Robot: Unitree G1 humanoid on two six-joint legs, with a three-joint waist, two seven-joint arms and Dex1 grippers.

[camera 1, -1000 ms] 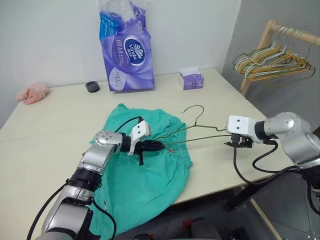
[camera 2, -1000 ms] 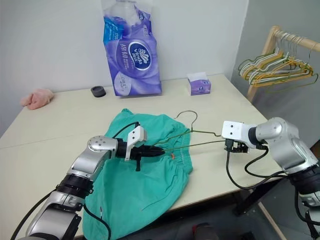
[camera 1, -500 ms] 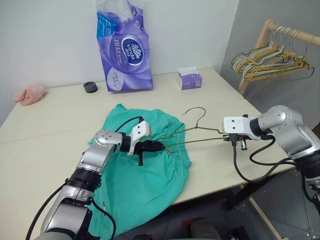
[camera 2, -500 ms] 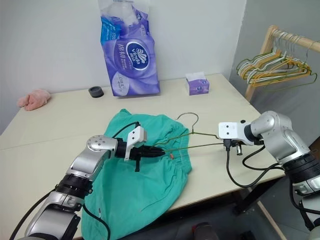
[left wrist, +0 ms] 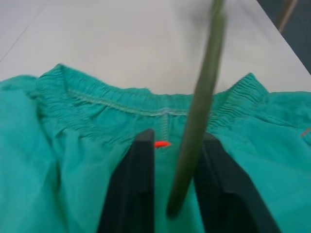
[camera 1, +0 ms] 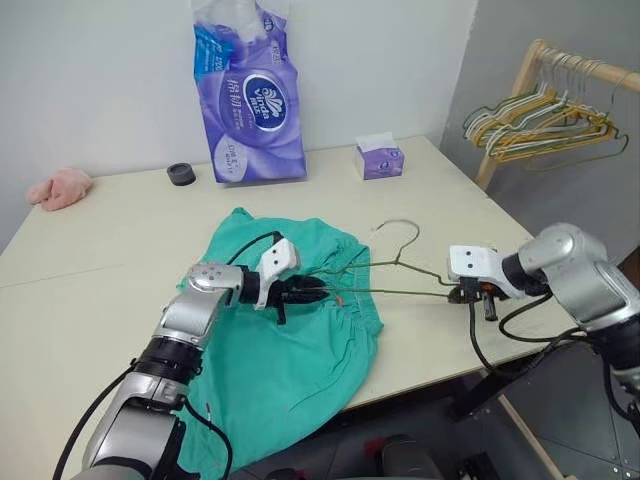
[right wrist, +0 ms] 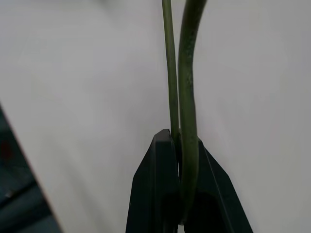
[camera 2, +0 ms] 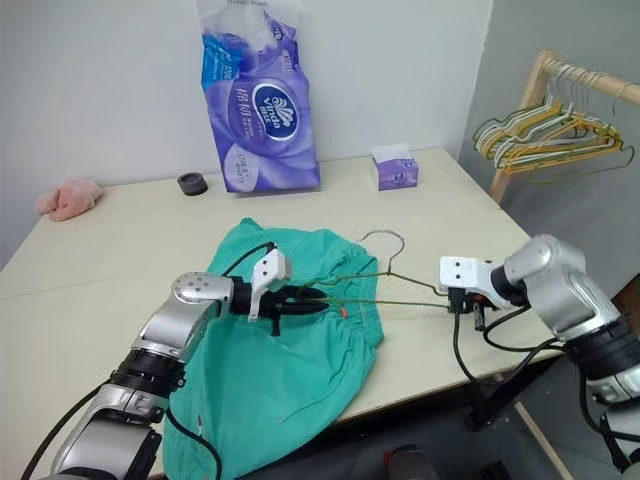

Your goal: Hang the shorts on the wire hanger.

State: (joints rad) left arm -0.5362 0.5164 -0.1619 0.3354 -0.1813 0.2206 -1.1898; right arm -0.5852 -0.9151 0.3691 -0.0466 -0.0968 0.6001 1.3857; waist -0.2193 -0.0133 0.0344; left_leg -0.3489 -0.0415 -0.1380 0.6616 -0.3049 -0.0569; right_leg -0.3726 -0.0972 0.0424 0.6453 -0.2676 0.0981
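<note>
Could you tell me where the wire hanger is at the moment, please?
In the left eye view the wire hanger stretches across the table's right half, one end over the shorts at the left pincer, the other clamped in the right pincer.

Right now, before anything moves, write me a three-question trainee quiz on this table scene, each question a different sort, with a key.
1. True or false: the right gripper has its fingers pinched on the wire hanger.
2. What lies under the left gripper? A) the pink cloth B) the shorts C) the tissue box
3. Fill in: in the left wrist view the hanger's wire passes between two black ______.

Key: 1 true; 2 B; 3 fingers.
</note>
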